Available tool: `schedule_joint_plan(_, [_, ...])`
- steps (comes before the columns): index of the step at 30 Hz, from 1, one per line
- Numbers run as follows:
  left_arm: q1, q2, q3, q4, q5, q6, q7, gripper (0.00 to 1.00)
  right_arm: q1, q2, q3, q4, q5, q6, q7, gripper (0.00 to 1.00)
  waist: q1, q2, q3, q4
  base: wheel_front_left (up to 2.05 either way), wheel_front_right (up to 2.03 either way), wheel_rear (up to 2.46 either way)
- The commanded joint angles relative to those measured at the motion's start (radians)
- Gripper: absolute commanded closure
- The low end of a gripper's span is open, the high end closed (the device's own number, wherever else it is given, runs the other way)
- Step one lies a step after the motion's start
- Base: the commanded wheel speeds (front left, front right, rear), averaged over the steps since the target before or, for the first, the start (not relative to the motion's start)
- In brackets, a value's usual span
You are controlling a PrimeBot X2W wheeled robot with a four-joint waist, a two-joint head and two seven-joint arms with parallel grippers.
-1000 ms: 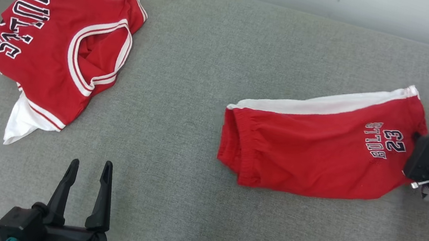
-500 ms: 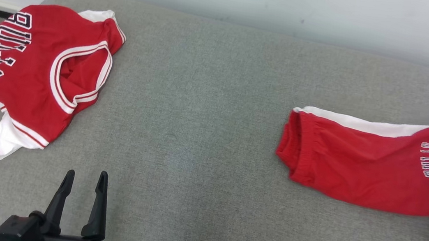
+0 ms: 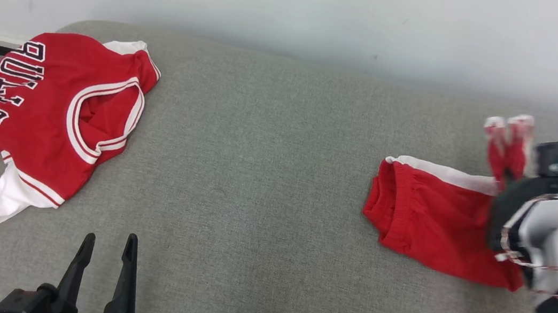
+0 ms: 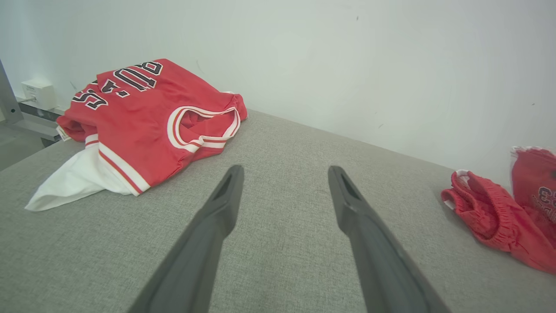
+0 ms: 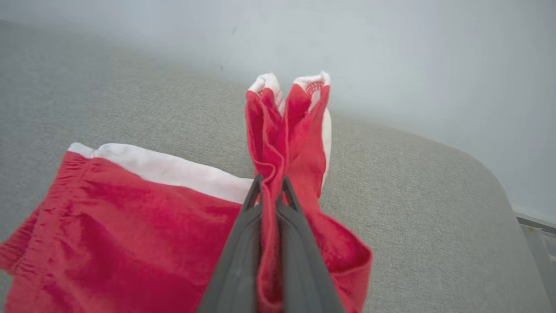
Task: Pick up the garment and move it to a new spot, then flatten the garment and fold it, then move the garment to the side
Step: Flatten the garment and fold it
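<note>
Hem of soft red shorts (image 3: 425, 235) has risen — bunched in right hand (image 5: 270, 184).

Bright, even, diffuse light; shadows soft & faint: thin one under jersey (image 3: 58, 111), grey band where wall (image 3: 298, 8) meets cushion (image 3: 251, 201). Head view: raised end of shorts (image 3: 431, 228) smeared by motion blur, R arm (image 3: 553, 241) soft too. R wrist view soft overall. L wrist view crisp at centre; fingers (image 4: 215, 221) stretched toward bottom edge by wide-angle lens.
</note>
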Motion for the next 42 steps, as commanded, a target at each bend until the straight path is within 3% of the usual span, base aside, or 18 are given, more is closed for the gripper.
schedule_joint_plan(1, [0.015, 0.000, 0.005, 0.001, -0.004, -0.001, -0.001, 0.00, 0.019, 0.029, 0.024, -0.043, 0.010, -0.003, 0.027, 1.00, 0.0001, -0.0001, -0.010, 0.004, 0.00, 0.00, 0.00])
schedule_joint_plan(11, [0.005, 0.000, 0.006, 0.007, -0.010, -0.004, -0.001, 0.00, 0.082, 0.125, 0.103, -0.163, 0.027, -0.003, 0.182, 1.00, 0.0001, -0.0001, -0.011, 0.022, 0.00, 0.00, 0.00])
schedule_joint_plan(17, [0.011, 0.000, -0.003, 0.014, -0.016, 0.001, -0.001, 0.00, 0.097, 0.177, 0.109, -0.158, 0.040, -0.003, 0.193, 1.00, 0.0001, -0.0001, -0.018, 0.030, 0.00, 0.00, 0.00])
schedule_joint_plan(18, [0.012, 0.000, -0.003, 0.015, -0.018, 0.004, -0.001, 0.00, 0.099, 0.188, 0.106, -0.156, 0.053, -0.003, 0.188, 0.62, 0.0001, -0.0001, -0.020, 0.030, 0.00, 0.00, 0.00])
schedule_joint_plan(19, [0.013, 0.000, -0.002, 0.015, -0.020, 0.006, -0.001, 0.00, 0.099, 0.198, 0.101, -0.154, 0.067, -0.003, 0.184, 0.00, 0.0001, -0.0001, -0.021, 0.028, 0.00, 0.00, 0.00])
schedule_joint_plan(27, [0.028, 0.000, 0.006, 0.011, -0.025, 0.009, -0.001, 0.00, 0.076, 0.239, 0.082, -0.222, 0.265, -0.003, 0.075, 0.00, 0.0001, -0.0001, -0.043, -0.002, 0.00, 0.00, 0.00])
schedule_joint_plan(31, [0.043, 0.000, 0.005, 0.008, -0.026, 0.008, -0.001, 0.00, 0.087, 0.180, 0.040, -0.252, 0.274, -0.003, 0.014, 0.00, 0.0001, -0.0001, -0.051, -0.018, 0.00, 0.00, 0.00])
schedule_joint_plan(36, [0.047, 0.000, 0.001, 0.005, -0.024, 0.004, -0.001, 0.00, 0.152, 0.101, -0.036, -0.220, 0.184, -0.003, -0.038, 0.00, 0.0001, -0.0001, -0.054, -0.027, 0.00, 0.00, 0.00])
schedule_joint_plan(38, [0.048, 0.000, 0.000, 0.003, -0.023, 0.002, -0.001, 0.00, 0.184, 0.085, -0.046, -0.205, 0.139, -0.003, -0.061, 1.00, 0.0001, -0.0001, -0.051, -0.028, 0.00, 0.00, 0.00])
schedule_joint_plan(42, [0.031, 0.000, -0.004, 0.000, -0.023, 0.000, -0.001, 0.00, 0.235, 0.099, -0.049, -0.175, 0.070, -0.003, -0.121, 1.00, 0.0001, -0.0001, -0.031, -0.024, 0.00, 0.00, 0.00])
